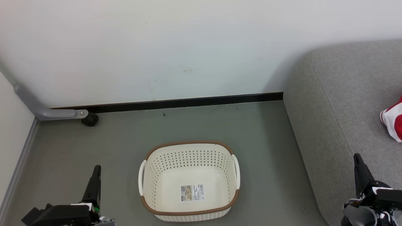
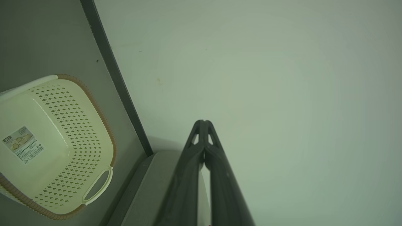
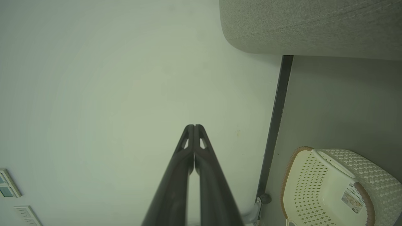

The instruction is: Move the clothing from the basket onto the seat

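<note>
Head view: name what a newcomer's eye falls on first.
The cream basket with its brown rim sits mid-floor, only a paper label on its bottom. At the right edge, a patch of red-and-white clothing lies on the grey seat.

A big white wall (image 1: 188, 47) is seen at the back. A small yellow mark (image 1: 187, 70) is found on it. A thin black strip (image 1: 188, 102) is run along the bottom of the wall, where the grey floor (image 1: 267, 141) is met. A tiny dark speck (image 1: 164, 114) is seen on the floor near that strip. At the left, a pale side wall (image 1: 12, 119) is edged with a grey strip (image 1: 19, 166). A bent grey bar (image 1: 40, 110) is set in the corner there, and a small black wheel (image 1: 90, 119) is fixed at its end. Two pale plates (image 3: 9, 187) are seen on the wall in the right wrist view. Everything is lit softly and evenly.
</note>
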`<state>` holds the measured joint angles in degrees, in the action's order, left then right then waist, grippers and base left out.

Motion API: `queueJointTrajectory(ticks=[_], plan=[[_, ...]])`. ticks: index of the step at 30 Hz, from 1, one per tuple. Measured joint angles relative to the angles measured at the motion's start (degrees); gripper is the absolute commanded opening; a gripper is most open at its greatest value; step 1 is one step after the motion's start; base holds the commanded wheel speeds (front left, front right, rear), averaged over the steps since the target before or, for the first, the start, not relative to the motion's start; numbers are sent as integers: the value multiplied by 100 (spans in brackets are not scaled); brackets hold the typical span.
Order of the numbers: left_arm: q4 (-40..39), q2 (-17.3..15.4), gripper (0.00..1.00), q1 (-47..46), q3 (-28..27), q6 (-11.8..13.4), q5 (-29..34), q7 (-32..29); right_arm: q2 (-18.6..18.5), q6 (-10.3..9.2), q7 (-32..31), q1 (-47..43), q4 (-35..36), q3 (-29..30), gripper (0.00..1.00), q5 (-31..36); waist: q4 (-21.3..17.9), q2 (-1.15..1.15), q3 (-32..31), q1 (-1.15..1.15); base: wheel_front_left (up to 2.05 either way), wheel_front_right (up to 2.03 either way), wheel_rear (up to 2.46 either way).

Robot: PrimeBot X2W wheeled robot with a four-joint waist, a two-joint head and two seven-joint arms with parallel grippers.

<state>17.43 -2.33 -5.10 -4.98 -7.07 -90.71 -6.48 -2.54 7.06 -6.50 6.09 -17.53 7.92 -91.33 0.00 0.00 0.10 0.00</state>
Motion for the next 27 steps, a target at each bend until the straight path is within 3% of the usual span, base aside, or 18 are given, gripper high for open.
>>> queueJointTrajectory(ticks=[27], plan=[[-12, 4, 0, 0, 1, -1, 0, 0, 2, 0, 0, -10, 5, -1, 0, -1, 0, 0, 1, 0, 0, 0, 0]])
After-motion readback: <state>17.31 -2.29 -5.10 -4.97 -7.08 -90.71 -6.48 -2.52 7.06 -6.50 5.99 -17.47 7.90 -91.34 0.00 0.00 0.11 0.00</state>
